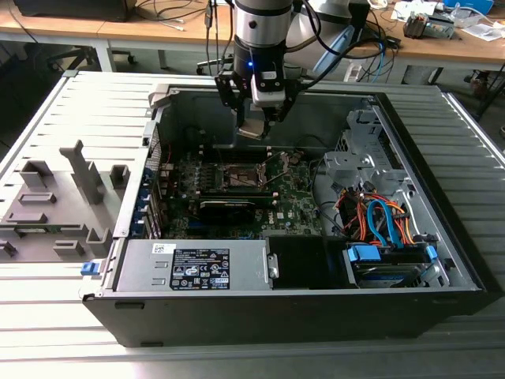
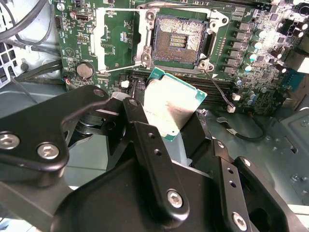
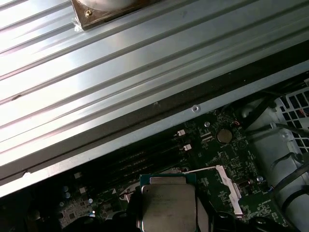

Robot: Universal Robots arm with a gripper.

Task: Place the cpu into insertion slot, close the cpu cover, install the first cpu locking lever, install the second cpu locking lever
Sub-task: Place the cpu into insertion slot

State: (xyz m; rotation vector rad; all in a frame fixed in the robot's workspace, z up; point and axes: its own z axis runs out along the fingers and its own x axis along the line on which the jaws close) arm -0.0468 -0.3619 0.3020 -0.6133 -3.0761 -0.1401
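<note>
In the exterior view, the cpu is being held above the open case on the ribbed bench, with desks far behind. In the second wrist view, it is being pinched, tilted, between the fingers near the bare insertion slot; levelling seems needed. In the first wrist view, it is being held over the motherboard.

A ribbed, silver-grey metal worktop carries it all, its slats bright in the first wrist view; an open black computer case lies flat across its middle. On the exterior view's left, just beside the case, stands a grey holder block with upright posts; a small blue piece lies by the case's front corner.
</note>
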